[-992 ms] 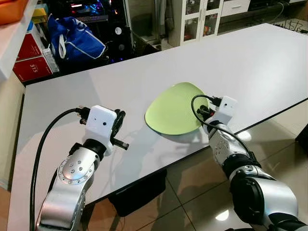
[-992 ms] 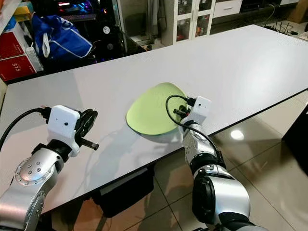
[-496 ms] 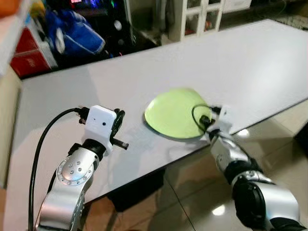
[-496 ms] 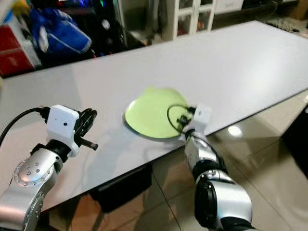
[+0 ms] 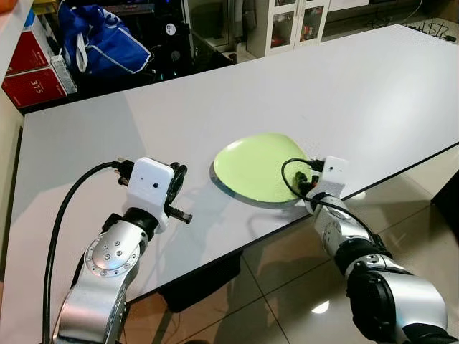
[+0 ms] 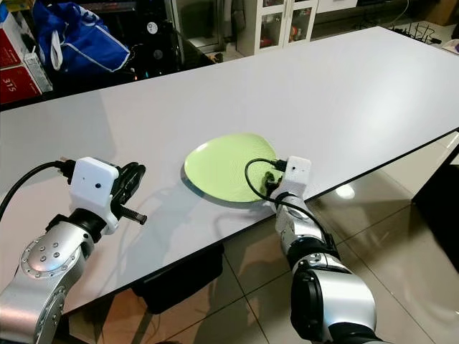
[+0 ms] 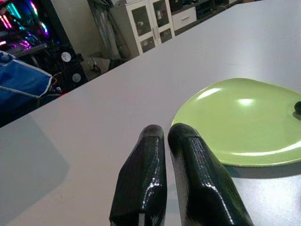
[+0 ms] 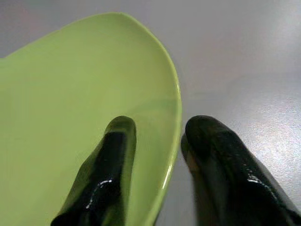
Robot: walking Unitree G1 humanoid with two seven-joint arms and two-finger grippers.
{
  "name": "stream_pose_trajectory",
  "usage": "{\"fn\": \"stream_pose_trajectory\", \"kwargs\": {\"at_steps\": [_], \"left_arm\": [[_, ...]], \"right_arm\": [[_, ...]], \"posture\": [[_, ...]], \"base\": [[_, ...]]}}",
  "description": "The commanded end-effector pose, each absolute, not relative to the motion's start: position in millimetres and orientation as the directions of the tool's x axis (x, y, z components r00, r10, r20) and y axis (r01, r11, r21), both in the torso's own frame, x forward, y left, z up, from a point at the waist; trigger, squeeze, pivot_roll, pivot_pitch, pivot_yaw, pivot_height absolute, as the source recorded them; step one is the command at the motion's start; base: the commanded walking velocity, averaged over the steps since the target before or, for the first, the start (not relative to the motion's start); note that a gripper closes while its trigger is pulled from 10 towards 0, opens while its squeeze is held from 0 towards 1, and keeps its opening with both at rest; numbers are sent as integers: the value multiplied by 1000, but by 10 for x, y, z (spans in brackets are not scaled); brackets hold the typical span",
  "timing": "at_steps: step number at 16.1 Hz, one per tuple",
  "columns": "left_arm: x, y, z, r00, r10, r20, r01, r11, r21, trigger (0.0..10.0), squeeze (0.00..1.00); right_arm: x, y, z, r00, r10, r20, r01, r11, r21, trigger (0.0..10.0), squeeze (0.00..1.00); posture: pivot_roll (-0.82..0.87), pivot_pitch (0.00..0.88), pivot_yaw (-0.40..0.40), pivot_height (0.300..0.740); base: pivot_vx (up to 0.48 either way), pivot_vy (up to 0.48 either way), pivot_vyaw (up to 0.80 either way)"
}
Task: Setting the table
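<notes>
A light green plate (image 5: pixel 258 168) lies on the grey-white table (image 5: pixel 358 86), close to its near edge. My right gripper (image 5: pixel 305 185) is at the plate's near rim and open around it. In the right wrist view one finger (image 8: pixel 110 160) rests on the plate's (image 8: pixel 70 84) upper face and the other finger (image 8: pixel 221 160) sits just outside the rim. My left gripper (image 5: pixel 177 175) hovers over the table to the left of the plate. Its fingers (image 7: pixel 146 174) are shut together with nothing between them, and the plate (image 7: pixel 244 120) shows beyond them.
The table's front edge runs just under my right wrist, with glossy tiled floor (image 5: pixel 287 287) below. A dark box (image 5: pixel 193 283) sits under the table. Behind the table are a blue bag (image 5: pixel 104 43), red boxes (image 5: pixel 32 68) and a white cabinet (image 5: pixel 287 21).
The plate, tilted up in my right gripper a second ago, now lies lower and nearly flat on the table. The camera view has shifted. My left arm has held still.
</notes>
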State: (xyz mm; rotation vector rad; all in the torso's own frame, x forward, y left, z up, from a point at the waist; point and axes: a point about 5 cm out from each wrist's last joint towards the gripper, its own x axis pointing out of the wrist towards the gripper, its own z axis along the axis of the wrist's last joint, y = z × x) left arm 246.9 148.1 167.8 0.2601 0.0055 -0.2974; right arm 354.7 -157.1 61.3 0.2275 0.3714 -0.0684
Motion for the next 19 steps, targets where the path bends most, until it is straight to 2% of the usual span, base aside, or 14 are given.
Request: {"fn": "stream_pose_trajectory", "kwargs": {"at_steps": [1, 2, 3, 4, 9, 19], "left_arm": [[2444, 1499, 1707, 959, -281, -33, 279, 921, 271, 10000, 0], [2442, 1503, 1702, 960, -279, -35, 277, 922, 271, 10000, 0], [2439, 1502, 1699, 960, -278, -37, 277, 921, 272, 10000, 0], [2436, 1502, 1698, 960, -279, -38, 278, 921, 273, 10000, 0], [2420, 1502, 1701, 959, -281, -42, 282, 918, 278, 10000, 0], [2389, 1492, 1704, 959, -278, -44, 279, 917, 284, 10000, 0]], "right_arm": [[3363, -1560, 331, 867, -29, -497, 148, 968, 202, 10000, 1000], [3363, -1566, 330, 865, -36, -500, 149, 971, 188, 10000, 1000], [3362, -1570, 328, 862, -45, -505, 148, 975, 166, 10000, 875], [3360, -1575, 327, 861, -53, -506, 151, 976, 155, 10000, 0], [3430, -1501, 418, 876, -84, -475, 161, 979, 124, 10000, 0], [3755, -959, 982, 957, 103, -271, -43, 975, 220, 10000, 0]], "posture": [[281, 8, 63, 740], [281, 9, 62, 740], [282, 11, 62, 740], [284, 12, 61, 740], [297, 19, 60, 740], [303, 35, 48, 740]], "base": [[0, 0, 0], [0, 0, 0], [0, 0, 0], [0, 0, 0], [0, 0, 0], [0, 0, 0]]}}
